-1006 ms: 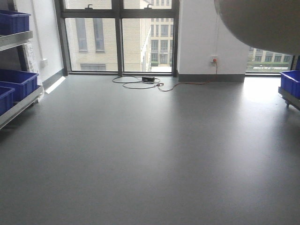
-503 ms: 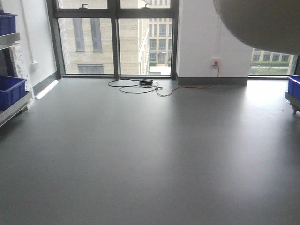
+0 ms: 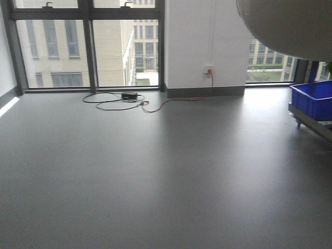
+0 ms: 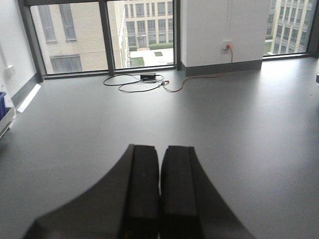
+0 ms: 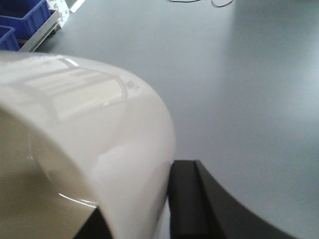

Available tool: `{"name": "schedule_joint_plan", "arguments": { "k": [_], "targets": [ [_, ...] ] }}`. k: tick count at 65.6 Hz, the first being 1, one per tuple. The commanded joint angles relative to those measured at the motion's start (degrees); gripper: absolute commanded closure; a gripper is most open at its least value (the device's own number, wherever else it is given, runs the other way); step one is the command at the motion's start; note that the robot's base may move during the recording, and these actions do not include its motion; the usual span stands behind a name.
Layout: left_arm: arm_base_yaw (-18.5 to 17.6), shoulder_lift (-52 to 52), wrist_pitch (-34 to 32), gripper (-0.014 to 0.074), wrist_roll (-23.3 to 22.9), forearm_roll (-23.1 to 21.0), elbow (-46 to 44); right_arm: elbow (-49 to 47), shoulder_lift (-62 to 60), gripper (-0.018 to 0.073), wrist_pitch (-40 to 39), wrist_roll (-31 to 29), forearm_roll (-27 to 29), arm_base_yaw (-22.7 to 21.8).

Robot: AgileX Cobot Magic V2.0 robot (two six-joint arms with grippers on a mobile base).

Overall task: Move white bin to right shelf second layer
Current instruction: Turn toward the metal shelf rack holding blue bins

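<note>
The white bin [image 5: 84,134] fills the left of the right wrist view, held in the air over the grey floor. My right gripper [image 5: 142,209] is shut on the bin's wall, one finger inside and one outside. The bin's rounded base also shows at the top right of the front view [image 3: 290,26]. My left gripper [image 4: 160,189] is shut and empty, pointing out over the floor. The right shelf's second layer is out of view; only a low rack edge [image 3: 311,122] shows at the right of the front view.
A blue crate [image 3: 314,98] sits on the low rack at the right. Blue crates [image 5: 20,20] on a rack show in the right wrist view. A cable and power brick [image 3: 127,98] lie on the floor by the windows. A wall socket [image 3: 209,70] is on the white pillar.
The front view has swung to the right: the left rack with blue crates has left the frame, and the right blue crate has come further in. The bin stays held.
</note>
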Motion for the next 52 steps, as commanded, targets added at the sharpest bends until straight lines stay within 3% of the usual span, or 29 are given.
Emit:
{"name": "schedule_joint_plan", "arguments": {
  "k": [1,52],
  "targets": [
    [-0.3,-0.8,-4.9,0.0512,-0.2,0.0,2.1,-1.7,-0.1,0.0507,-5.5,-0.1,-0.2,-0.2],
    [-0.3,-0.8,-4.9,0.0512,-0.2,0.0,2.1,-1.7,-0.1,0.0507,-5.5,-0.1,-0.2,-0.2]
  ]
}}
